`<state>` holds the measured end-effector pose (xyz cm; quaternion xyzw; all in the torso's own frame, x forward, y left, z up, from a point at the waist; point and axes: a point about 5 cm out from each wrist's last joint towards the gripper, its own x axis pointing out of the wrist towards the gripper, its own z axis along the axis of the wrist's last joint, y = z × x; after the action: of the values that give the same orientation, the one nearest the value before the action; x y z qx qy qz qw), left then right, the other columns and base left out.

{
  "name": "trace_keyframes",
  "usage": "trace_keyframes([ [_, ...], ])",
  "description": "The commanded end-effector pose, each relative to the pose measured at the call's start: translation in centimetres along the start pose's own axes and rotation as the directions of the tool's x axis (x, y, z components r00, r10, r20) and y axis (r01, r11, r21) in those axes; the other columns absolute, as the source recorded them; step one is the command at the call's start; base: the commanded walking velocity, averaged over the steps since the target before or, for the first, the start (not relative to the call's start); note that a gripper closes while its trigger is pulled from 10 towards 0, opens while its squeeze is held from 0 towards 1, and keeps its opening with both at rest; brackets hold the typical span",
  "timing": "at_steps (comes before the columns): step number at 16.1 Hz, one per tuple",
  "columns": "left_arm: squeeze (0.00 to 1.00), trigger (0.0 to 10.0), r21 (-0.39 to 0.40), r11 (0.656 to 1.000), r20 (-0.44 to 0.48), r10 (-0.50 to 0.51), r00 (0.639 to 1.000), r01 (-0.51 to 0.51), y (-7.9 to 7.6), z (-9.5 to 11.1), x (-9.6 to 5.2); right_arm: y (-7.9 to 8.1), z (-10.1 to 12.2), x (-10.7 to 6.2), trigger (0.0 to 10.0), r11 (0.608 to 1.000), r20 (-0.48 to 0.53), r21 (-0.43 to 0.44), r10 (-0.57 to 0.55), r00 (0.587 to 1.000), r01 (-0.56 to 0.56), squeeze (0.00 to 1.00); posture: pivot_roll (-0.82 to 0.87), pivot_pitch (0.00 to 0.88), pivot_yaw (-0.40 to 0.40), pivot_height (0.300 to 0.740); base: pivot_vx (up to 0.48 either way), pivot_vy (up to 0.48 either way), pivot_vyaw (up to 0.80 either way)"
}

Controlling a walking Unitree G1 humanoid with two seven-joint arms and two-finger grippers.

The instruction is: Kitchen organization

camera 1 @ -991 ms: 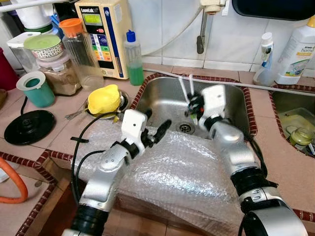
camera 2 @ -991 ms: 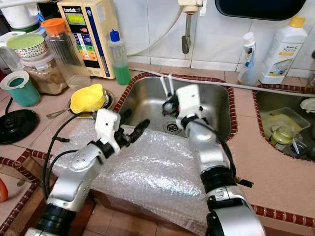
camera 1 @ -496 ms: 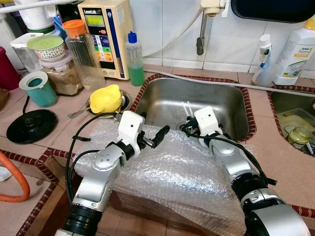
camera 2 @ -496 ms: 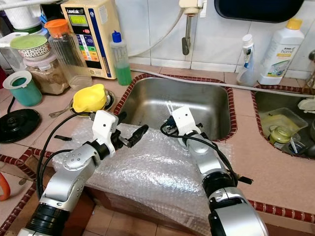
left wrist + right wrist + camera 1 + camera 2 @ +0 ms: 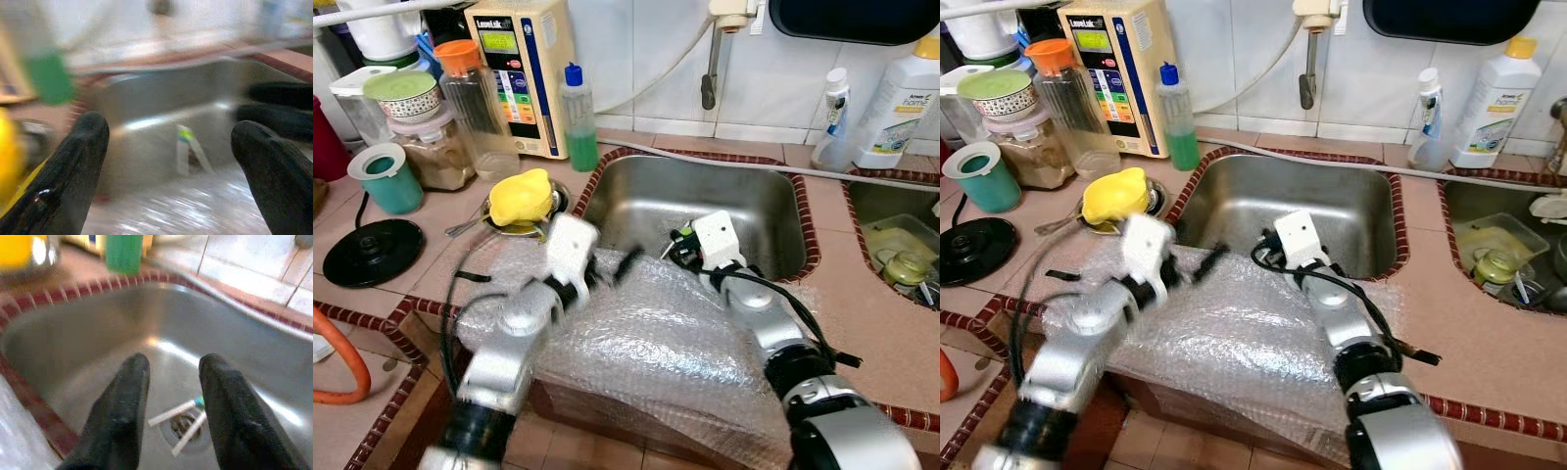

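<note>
Two white sticks [image 5: 183,418] lie in the sink [image 5: 773,201], loose; both tools, right [image 5: 171,382] and left [image 5: 171,147], gape empty; tidying looks barely begun.

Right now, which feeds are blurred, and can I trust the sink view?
Both eye views: left arm smeared, the rest sharp. Left wrist view: blurred throughout. Right wrist view: sink basin fairly clear, two white sticks by the drain readable.
</note>
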<state>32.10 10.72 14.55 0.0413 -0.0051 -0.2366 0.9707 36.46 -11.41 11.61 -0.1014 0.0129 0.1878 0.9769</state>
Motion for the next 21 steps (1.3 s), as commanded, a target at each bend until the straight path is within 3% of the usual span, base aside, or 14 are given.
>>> trace_keyframes([
  [1,1.0,10.0,0.018,0.995,0.013,0.096,0.995,-0.097,1.7,0.3,-0.1,0.1,1.5,0.3,10.0,0.999,0.059,0.034,0.0,0.998,-0.002,1.0,0.11,0.0,0.066,0.74,0.0,0.0,0.0],
  [2,1.0,10.0,0.015,0.992,0.014,0.127,0.992,-0.127,2.2,0.4,-0.1,0.3,1.7,0.3,10.0,0.999,0.071,0.05,0.009,0.997,-0.012,1.0,0.11,0.0,0.063,0.74,0.0,0.0,0.0],
  [4,1.0,10.0,0.02,0.952,0.004,0.305,0.952,-0.306,5.3,0.6,-0.4,2.0,3.0,-0.3,10.0,0.991,0.15,0.069,0.107,0.983,-0.118,1.0,0.11,0.0,0.059,0.74,0.0,0.0,0.0],
  [6,1.0,10.0,0.133,0.919,0.022,0.371,0.928,-0.37,6.6,0.9,-0.4,2.7,3.6,-1.1,10.0,0.979,0.19,0.083,0.17,0.967,-0.188,1.0,0.11,0.0,0.058,0.74,0.0,0.0,0.0],
  [8,1.0,10.0,0.084,0.872,-0.025,0.486,0.873,-0.483,8.3,0.5,-0.4,3.3,3.9,-2.7,10.0,0.961,0.218,0.068,0.248,0.944,-0.268,1.0,0.1,0.0,0.056,0.74,0.0,0.0,0.0],
  [10,1.0,10.0,0.016,0.842,-0.049,0.539,0.841,-0.539,9.5,0.5,-0.4,3.6,3.6,-3.8,10.0,0.954,0.199,0.046,0.283,0.938,-0.297,1.0,0.08,0.0,0.055,0.74,0.0,0.0,0.0],
  [11,1.0,10.0,-0.053,0.816,-0.075,0.571,0.817,-0.575,10.2,0.5,-0.3,3.7,3.4,-4.5,10.0,0.95,0.185,0.028,0.301,0.935,-0.311,1.0,0.08,0.0,0.056,0.74,0.0,0.0,0.0],
  [12,1.0,10.0,-0.104,0.794,-0.106,0.59,0.8,-0.599,10.4,0.3,-0.2,3.7,3.5,-4.9,10.0,0.948,0.186,0.035,0.304,0.934,-0.316,0.68,0.07,0.0,0.056,0.74,0.0,0.0,0.0],
  [13,1.0,10.0,-0.155,0.777,-0.125,0.598,0.792,-0.61,10.4,0.2,0.0,4.1,3.6,-5.3,10.0,0.941,0.19,0.048,0.321,0.928,-0.335,0.06,0.07,0.0,0.06,0.74,0.0,0.0,0.0],
  [14,1.0,10.0,-0.168,0.77,-0.132,0.602,0.788,-0.616,10.5,0.2,0.2,4.4,3.7,-5.6,10.0,0.935,0.19,0.041,0.338,0.922,-0.352,0.0,0.07,0.0,0.062,0.74,0.0,0.0,0.0],
  [15,1.0,10.0,-0.209,0.754,-0.144,0.606,0.782,-0.623,10.5,0.1,0.3,4.6,3.7,-5.9,10.0,0.93,0.187,0.037,0.352,0.917,-0.365,0.0,0.06,0.0,0.065,0.74,0.0,0.0,0.0],
  [16,0.0,10.0,-0.273,0.724,-0.183,0.607,0.773,-0.633,10.7,-0.1,0.7,4.9,3.7,-6.1,10.0,0.928,0.184,0.038,0.357,0.916,-0.37,0.0,0.05,0.0,0.073,0.74,0.0,0.0,0.0],
  [21,0.0,10.0,-0.394,0.653,-0.258,0.597,0.76,-0.647,11.6,0.3,1.8,5.9,4.9,-7.7,10.0,0.893,0.182,0.041,0.435,0.882,-0.449,0.0,0.04,0.0,0.089,0.74,0.0,0.0,0.0],
])
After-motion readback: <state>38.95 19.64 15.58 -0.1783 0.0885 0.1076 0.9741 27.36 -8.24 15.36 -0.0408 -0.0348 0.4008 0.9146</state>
